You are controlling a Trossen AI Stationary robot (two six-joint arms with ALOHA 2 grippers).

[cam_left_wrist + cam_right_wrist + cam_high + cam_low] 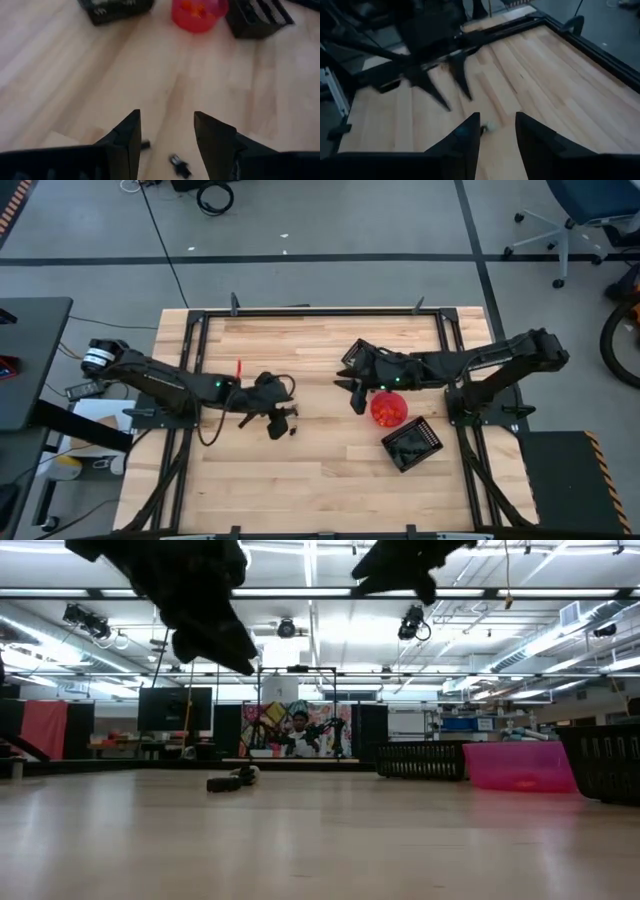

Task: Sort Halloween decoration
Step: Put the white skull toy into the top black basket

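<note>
My left gripper (283, 423) hangs open above the table's left middle. On the wood below it lie a tiny black trinket (180, 165) and a second dark bit (145, 145); the low view shows a black trinket (230, 781) lying on the table. My right gripper (355, 392) hovers open right of centre, beside the pink bowl (388, 410), which holds orange trinkets (196, 7). A small pale trinket (490, 128) lies on the wood beyond the right gripper's fingertips (496, 125). Neither gripper has anything between its fingers.
A black slatted basket (412, 445) stands just nearside of the bowl and another (354, 358) on its far side, under the right arm. A black frame (320, 311) runs round the table's edges. Bare wood (300, 490) lies along the near side.
</note>
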